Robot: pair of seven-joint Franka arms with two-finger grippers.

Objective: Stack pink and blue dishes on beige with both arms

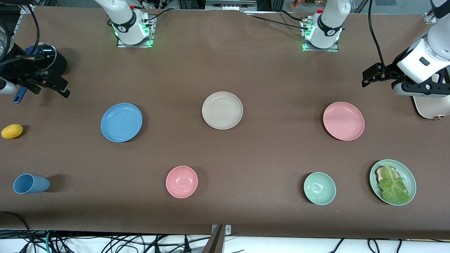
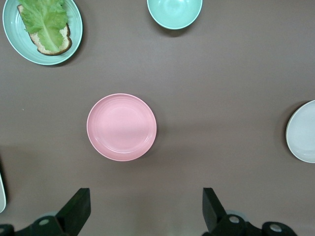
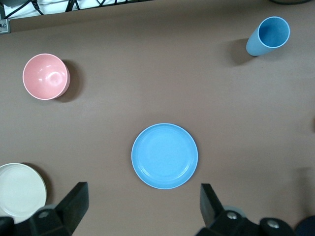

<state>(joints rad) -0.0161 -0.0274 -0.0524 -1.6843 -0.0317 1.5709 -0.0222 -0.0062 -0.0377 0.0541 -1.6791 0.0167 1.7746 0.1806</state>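
Observation:
The beige plate (image 1: pixel 222 110) lies at the table's middle. The blue plate (image 1: pixel 121 122) lies toward the right arm's end and the pink plate (image 1: pixel 343 120) toward the left arm's end, each well apart from the beige one. My left gripper (image 1: pixel 369 78) hangs open over bare table between the pink plate and the toaster; its wrist view shows the pink plate (image 2: pixel 121 127) ahead of the empty gripper (image 2: pixel 145 206). My right gripper (image 1: pixel 51 89) hangs open and empty near the dark pot, and the blue plate (image 3: pixel 165 156) shows just ahead of that gripper (image 3: pixel 143 204).
Nearer the camera stand a blue cup, a pink bowl (image 1: pixel 181 181), a green bowl (image 1: pixel 319 188) and a green plate (image 1: pixel 412 179) with bread and lettuce. A yellow fruit (image 1: pixel 12 131), a lidded dark pot (image 1: pixel 47 58) and a cream toaster (image 1: pixel 430 109) sit at the ends.

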